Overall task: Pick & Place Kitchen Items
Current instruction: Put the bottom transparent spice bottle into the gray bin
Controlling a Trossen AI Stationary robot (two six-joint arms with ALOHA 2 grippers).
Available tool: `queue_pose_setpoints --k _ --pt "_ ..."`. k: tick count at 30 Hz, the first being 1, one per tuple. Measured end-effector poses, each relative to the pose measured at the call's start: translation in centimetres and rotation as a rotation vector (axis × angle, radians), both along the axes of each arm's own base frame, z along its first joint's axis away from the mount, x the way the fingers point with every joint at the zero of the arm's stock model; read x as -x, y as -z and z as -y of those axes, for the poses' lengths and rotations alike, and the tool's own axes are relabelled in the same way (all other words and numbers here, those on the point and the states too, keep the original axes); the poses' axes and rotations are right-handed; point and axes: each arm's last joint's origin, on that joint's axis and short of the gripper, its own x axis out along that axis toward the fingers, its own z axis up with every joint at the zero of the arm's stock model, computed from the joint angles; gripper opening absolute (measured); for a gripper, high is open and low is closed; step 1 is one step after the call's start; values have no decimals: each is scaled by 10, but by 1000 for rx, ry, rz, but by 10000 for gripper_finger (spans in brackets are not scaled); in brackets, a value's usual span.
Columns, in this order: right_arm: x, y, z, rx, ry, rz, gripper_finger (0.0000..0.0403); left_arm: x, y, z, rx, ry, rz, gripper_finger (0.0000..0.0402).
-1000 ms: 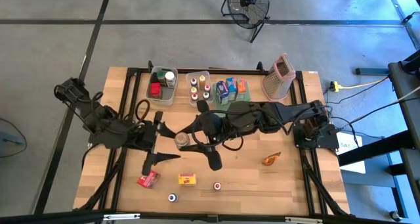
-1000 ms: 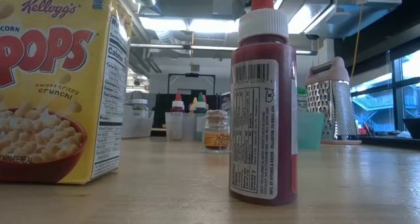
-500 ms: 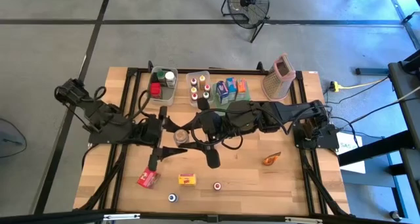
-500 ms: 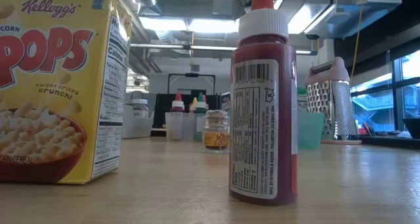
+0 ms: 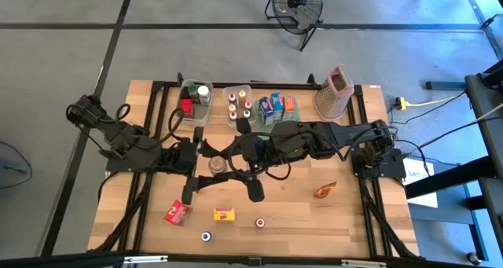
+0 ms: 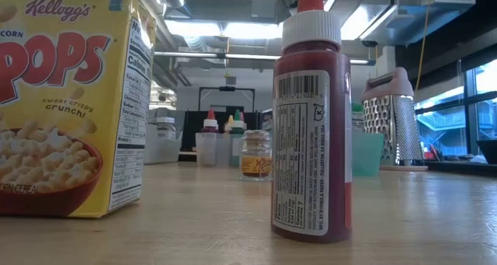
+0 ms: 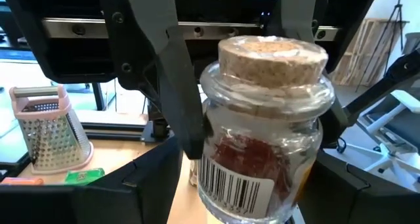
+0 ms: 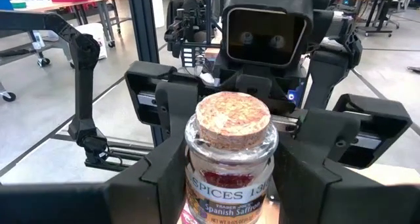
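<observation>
The left gripper (image 5: 206, 164) has slid in toward the cork-stoppered saffron jar (image 5: 216, 167) at mid-table (label reads Spanish Saffron), its fingers (image 7: 177, 86) now spread either side of the glass, whether touching I cannot tell. The right gripper (image 5: 228, 167) is clamped on the same jar from the opposite side

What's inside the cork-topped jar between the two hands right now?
Through the glass of the saffron jar, red saffron threads show above the barcode label. The cork closes its mouth. Labels and both hands' fingers cover the lower part.
</observation>
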Motion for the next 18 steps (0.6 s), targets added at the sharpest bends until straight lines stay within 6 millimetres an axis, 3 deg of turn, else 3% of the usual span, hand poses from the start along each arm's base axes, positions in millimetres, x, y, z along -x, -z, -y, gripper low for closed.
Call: queue_pose_setpoints --k 9,18 --pt "0 0 0 -1 0 0 188 0 0 1 -3 20 -3 190" --pt "0 0 0 -1 0 0 188 0 0 1 -3 20 -3 188"
